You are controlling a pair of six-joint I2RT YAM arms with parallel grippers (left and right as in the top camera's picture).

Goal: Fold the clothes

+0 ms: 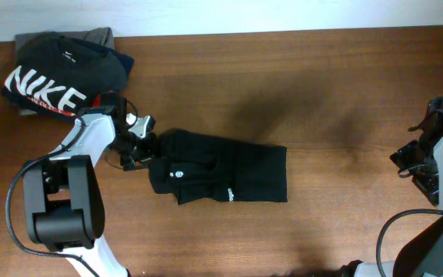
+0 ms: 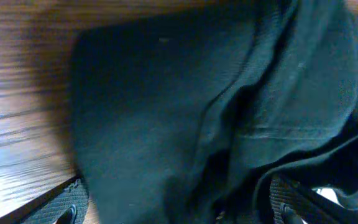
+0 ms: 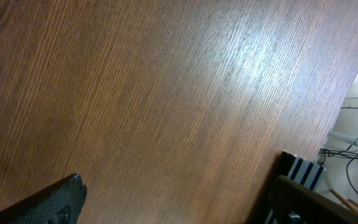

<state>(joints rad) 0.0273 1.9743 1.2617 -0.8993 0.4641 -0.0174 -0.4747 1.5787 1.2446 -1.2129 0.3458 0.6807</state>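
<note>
The clothes (image 1: 221, 177) are a plain black top lying partly folded in the middle of the table, with a small white round tag and a tiny white logo showing. My left gripper (image 1: 146, 146) is at the top's left end. In the left wrist view the black fabric (image 2: 166, 112) fills the frame and bunches between the two fingers (image 2: 67, 202), which stand wide apart on either side of it; this gripper (image 2: 179, 208) is open. My right gripper (image 1: 410, 158) hangs open at the table's right edge, far from the top, with only bare wood under it (image 3: 179, 205).
A stack of folded garments topped by a black T-shirt with white NIKE lettering (image 1: 60, 73) sits at the back left corner, just behind the left arm. The table's right edge (image 3: 328, 112) and a black object (image 3: 303, 171) with grey-blue stripes lie beside the right gripper.
</note>
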